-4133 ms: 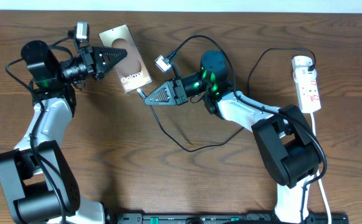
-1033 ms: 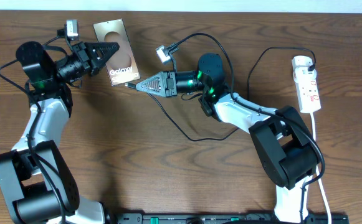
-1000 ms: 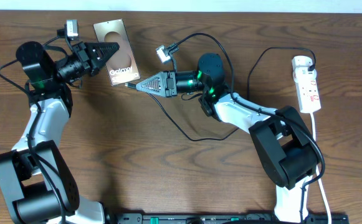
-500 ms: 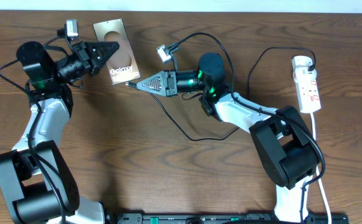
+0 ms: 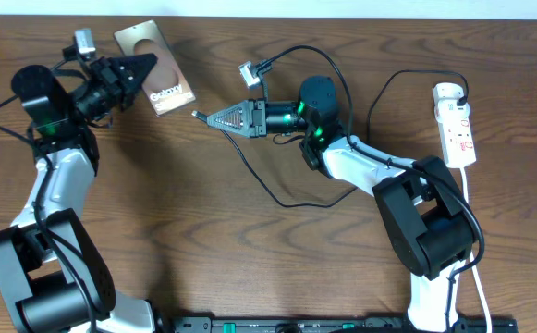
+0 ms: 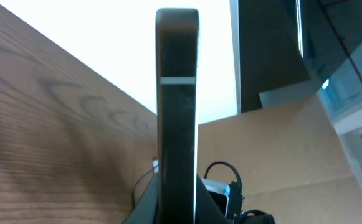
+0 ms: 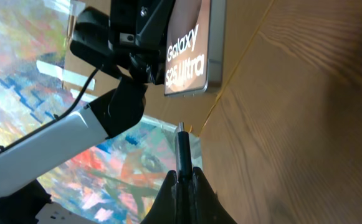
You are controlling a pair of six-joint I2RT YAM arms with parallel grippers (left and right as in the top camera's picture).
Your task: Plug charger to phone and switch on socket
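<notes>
Left gripper [image 5: 146, 65] has its jaws clamped on the phone [image 5: 164, 91], seen edge-on by the left wrist camera. Just right of the phone, the right gripper [image 5: 210, 117] has its jaws pinched tight on the charger [image 5: 198, 115] tip, which points toward the phone. The socket [image 5: 456, 125] lies far to the phone's right.

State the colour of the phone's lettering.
White, on the phone; right wrist view shows it best.
</notes>
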